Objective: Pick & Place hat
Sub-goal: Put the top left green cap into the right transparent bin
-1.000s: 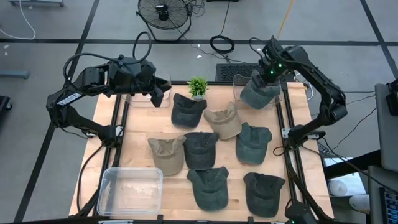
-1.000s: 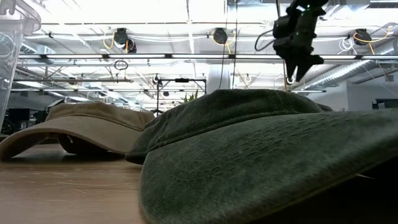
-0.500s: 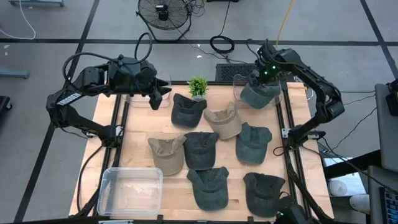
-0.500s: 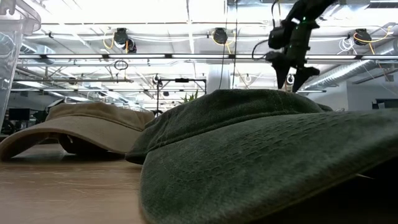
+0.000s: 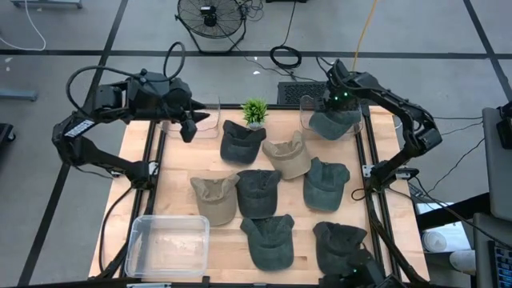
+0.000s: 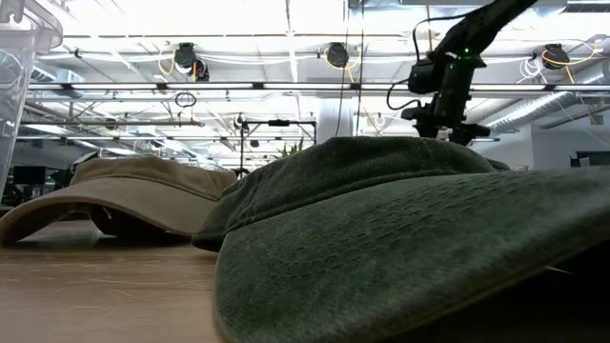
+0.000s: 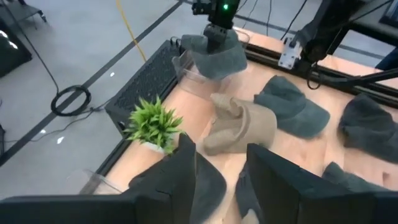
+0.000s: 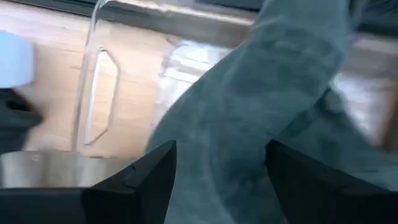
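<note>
A dark green hat (image 5: 336, 126) lies heaped in a clear bin (image 5: 305, 110) at the table's far right corner, its brim draped over the bin's rim. My right gripper (image 5: 332, 102) hangs open right above it, pointing down. In the right wrist view the gripper (image 8: 221, 180) has the hat's cloth (image 8: 267, 93) filling the space between its fingers. In the low view a near hat hides its fingertips. My left gripper (image 5: 190, 128) is open and holds nothing above a second clear bin (image 5: 210, 120) at the far left. My right gripper comes at the hat's bunched crown (image 8: 249, 143) from above with one finger on either side. I cannot tell whether the fingers touch the cloth.
Several more hats, dark green and tan, lie spread over the table's middle and near side, among them a tan one (image 5: 288, 156). A small green plant (image 5: 255, 110) stands at the far edge. A third clear bin (image 5: 168, 244) sits at the near left corner.
My right gripper has moved toward the table's left and down onto the hat in the far right bin, turning as it came. My left gripper has drifted a little toward the table's left. The hat has stayed in the bin.
</note>
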Tool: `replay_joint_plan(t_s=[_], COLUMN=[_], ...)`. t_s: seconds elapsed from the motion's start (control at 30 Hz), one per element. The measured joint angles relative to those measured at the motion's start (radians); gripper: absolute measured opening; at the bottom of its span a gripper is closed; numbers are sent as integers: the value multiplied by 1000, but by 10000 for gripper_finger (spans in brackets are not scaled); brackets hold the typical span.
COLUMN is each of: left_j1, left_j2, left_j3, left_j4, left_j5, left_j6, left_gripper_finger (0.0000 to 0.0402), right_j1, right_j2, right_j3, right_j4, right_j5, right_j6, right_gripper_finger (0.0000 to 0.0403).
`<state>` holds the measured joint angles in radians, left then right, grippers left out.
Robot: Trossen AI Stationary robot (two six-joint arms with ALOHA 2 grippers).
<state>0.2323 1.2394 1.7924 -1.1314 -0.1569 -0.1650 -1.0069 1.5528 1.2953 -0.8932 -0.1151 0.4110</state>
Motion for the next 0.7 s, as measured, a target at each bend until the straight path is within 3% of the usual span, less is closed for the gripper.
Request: replay_joint_plan(t_s=[0.17,0.3,0.7], left_j1=[17,26,32], left_j2=[-26,-39,-41], left_j3=[0,0,0], left_j4=[-2,-3,-2], left_j5=[-1,-1,-1], left_j6=[-2,-2,37], left_gripper_finger=[152,152,152], right_j1=[0,0,-1], right_j2=[0,0,-53], right_j3=[-55,-75,-75], right_j4=[23,21,0], right_j5=[-16,-15,-20], right_j6=[21,-5,-171], right_gripper_finger=[225,199,14])
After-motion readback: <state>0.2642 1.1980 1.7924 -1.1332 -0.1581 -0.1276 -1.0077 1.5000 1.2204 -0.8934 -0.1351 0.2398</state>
